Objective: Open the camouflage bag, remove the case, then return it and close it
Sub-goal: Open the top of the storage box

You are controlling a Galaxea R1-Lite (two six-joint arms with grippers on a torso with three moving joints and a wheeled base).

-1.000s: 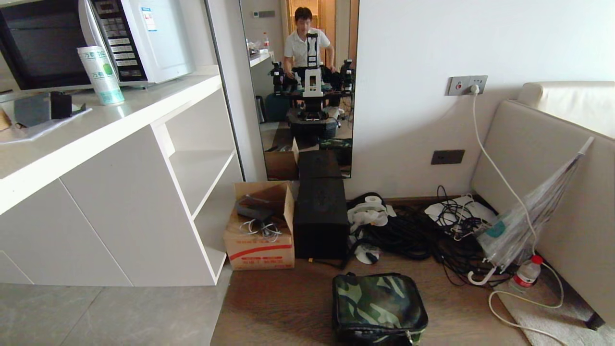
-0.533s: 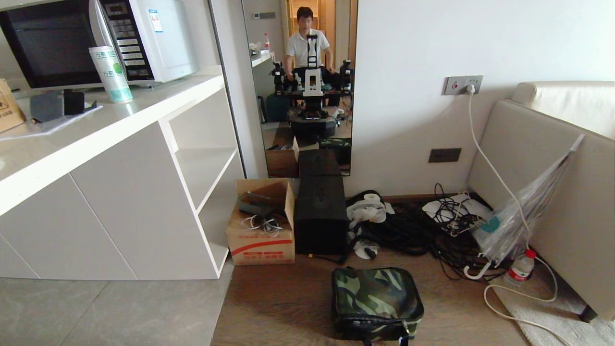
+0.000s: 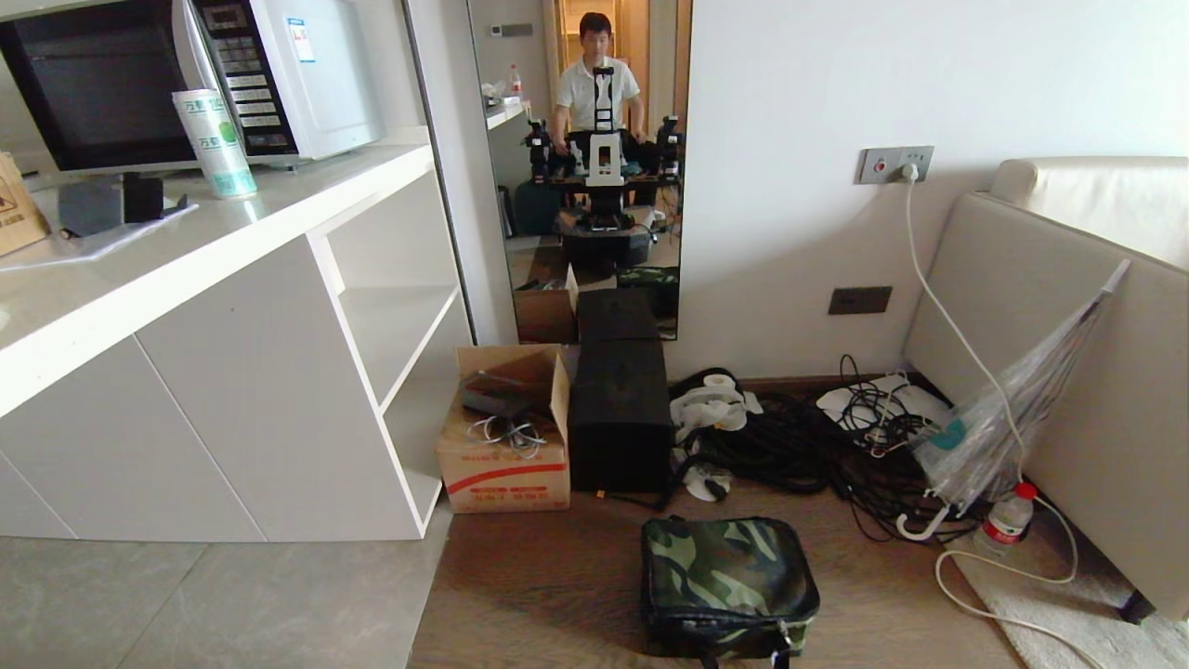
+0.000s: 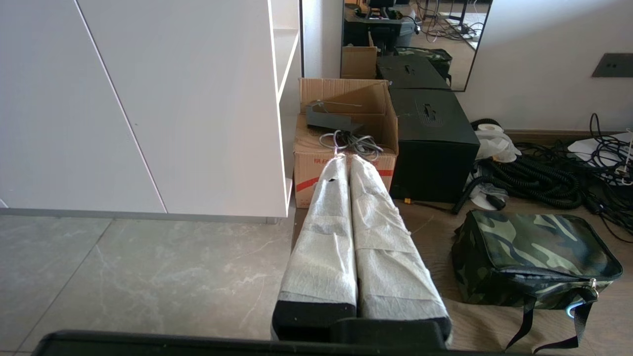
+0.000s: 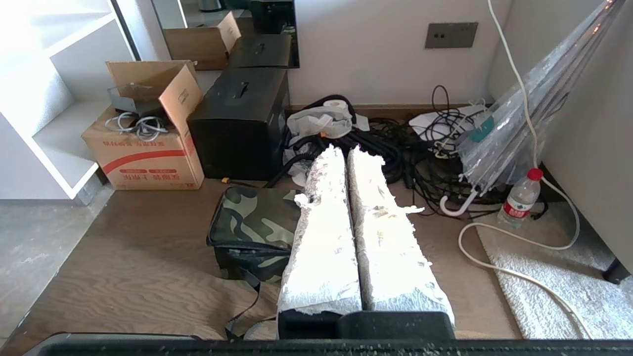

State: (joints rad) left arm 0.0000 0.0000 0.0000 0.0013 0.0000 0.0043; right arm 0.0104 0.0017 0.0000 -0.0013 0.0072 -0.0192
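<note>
Low in the middle of my head view lies one camouflage bag (image 3: pixel 729 585), a soft rectangular pouch of green, black and tan fabric, flat on the wooden floor (image 3: pixel 539 595) with its zipper run round the lid and shut; one black webbing strap trails off its near edge. I see no case outside it. Above it, toward the frame's centre, stand two boxes touching side by side: one brown cardboard carton (image 3: pixel 506 465) with open flaps and a red stripe, holding a tangle of pale wire, and one taller black box (image 3: pixel 620 423) with a matte embossed top. Right of these sprawls a heap of black cables (image 3: pixel 799 451), then one clear plastic umbrella (image 3: pixel 1012 409) leaning on the beige sofa (image 3: pixel 1068 307) and one water bottle (image 3: pixel 1005 522) with a red cap. At upper left, one white worktop (image 3: pixel 186 251) carries one microwave (image 3: pixel 186 79).

My left tool (image 4: pixel 344 158) has its two white-wrapped fingers pressed together, holding nothing, hanging above the floor with the bag off to one side. My right tool (image 5: pixel 343 151) is likewise closed tight and empty, its ragged padded fingers hanging beside the bag's right edge
</note>
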